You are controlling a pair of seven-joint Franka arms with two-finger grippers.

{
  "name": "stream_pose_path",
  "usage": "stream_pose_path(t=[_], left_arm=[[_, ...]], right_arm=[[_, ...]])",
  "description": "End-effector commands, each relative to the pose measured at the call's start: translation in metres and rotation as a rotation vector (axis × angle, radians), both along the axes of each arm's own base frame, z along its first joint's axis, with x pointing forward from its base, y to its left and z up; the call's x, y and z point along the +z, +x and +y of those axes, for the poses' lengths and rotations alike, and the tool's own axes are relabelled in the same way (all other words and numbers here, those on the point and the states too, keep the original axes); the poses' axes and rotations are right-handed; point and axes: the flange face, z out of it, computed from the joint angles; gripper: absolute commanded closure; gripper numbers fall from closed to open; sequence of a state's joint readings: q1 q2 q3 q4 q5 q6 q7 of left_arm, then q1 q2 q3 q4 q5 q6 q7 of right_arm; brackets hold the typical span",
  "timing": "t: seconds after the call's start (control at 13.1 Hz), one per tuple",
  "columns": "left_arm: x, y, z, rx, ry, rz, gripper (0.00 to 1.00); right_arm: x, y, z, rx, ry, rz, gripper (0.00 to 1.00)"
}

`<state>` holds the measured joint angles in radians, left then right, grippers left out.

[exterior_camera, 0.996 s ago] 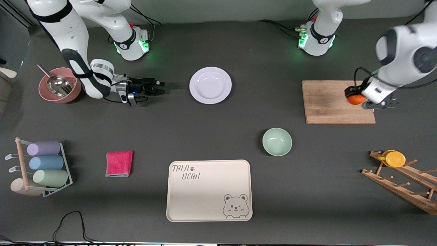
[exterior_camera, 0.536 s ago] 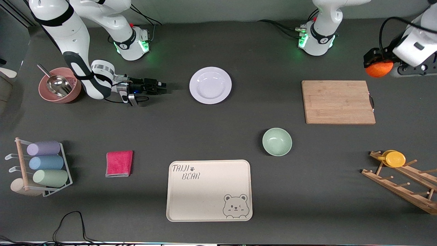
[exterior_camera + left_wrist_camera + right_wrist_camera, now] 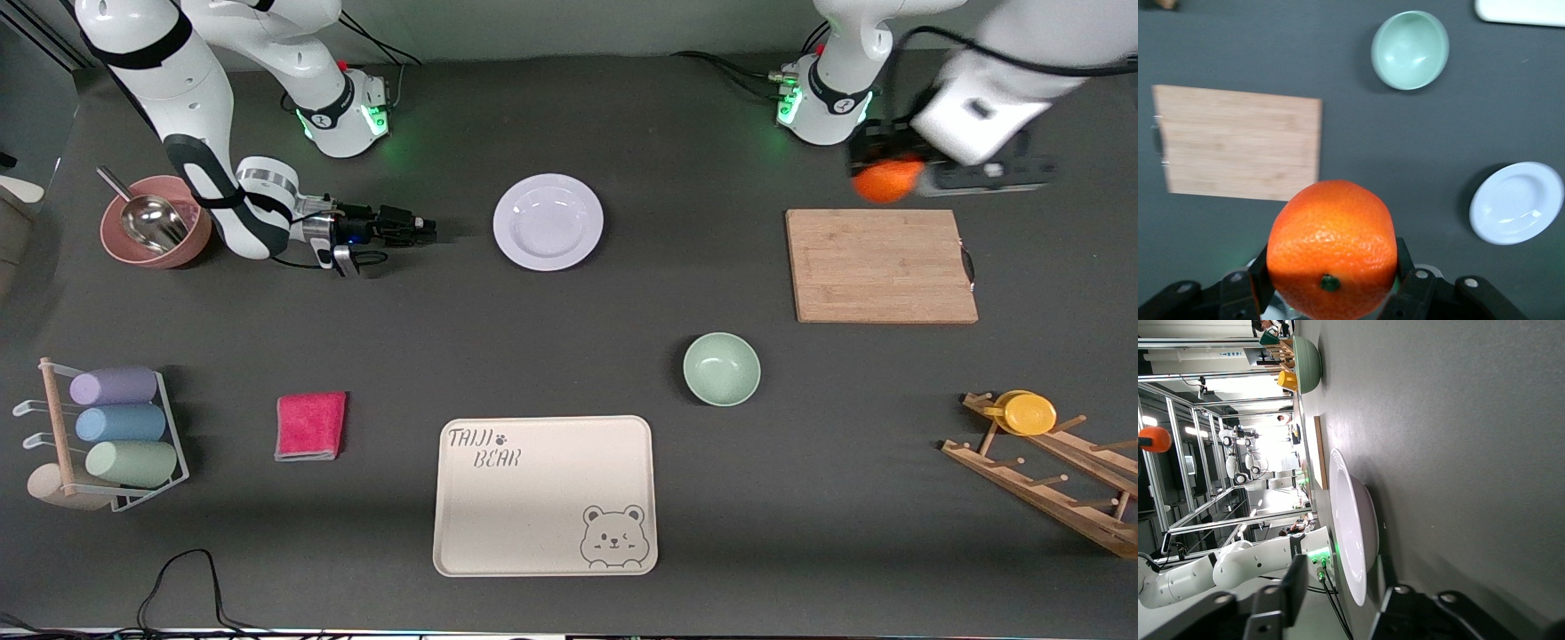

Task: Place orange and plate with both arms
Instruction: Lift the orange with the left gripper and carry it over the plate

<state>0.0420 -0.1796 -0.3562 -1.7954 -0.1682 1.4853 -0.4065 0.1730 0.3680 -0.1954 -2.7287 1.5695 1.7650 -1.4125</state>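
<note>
The left end effector (image 3: 889, 178) pinches the orange (image 3: 883, 180), a bright, dimpled fruit with a green stem dot, in the air over the desk's robot-side edge, high up beyond the one cutting board (image 3: 880, 265). The right end effector (image 3: 425, 229), low beside the pale lavender plate (image 3: 548, 221), has its fingers spread short of the rim. One mint bowl (image 3: 721, 368) and one bear tray (image 3: 545, 495) lie nearer the camera edge.
</note>
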Motion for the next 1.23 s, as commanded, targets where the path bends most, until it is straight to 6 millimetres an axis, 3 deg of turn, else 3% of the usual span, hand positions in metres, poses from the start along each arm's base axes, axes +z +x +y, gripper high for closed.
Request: stream_pose_path(t=[0.0, 0.23, 0.38, 0.77, 0.92, 1.15], left_arm=[[-0.012, 0.012, -0.086, 0.074, -0.018, 0.027, 1.0], [-0.032, 0.014, -0.165, 0.18, -0.051, 0.048, 1.0], [-0.049, -0.003, -0.22, 0.211, -0.083, 0.044, 1.0], [-0.137, -0.065, -0.333, 0.198, -0.017, 0.05, 1.0], [-0.177, -0.095, -0.365, 0.196, 0.003, 0.034, 1.0], [-0.232, -0.127, -0.391, 0.168, 0.003, 0.019, 1.0]], right_arm=[[-0.004, 0.002, -0.001, -0.014, -0.001, -0.024, 0.55], [-0.013, 0.0, -0.003, -0.002, -0.015, -0.037, 0.55], [-0.017, -0.004, -0.003, 0.004, -0.018, -0.037, 0.55], [-0.024, -0.006, -0.004, 0.009, -0.028, -0.033, 0.55], [-0.024, -0.006, -0.004, 0.009, -0.028, -0.033, 0.55], [-0.024, -0.006, -0.004, 0.011, -0.028, -0.035, 0.55]])
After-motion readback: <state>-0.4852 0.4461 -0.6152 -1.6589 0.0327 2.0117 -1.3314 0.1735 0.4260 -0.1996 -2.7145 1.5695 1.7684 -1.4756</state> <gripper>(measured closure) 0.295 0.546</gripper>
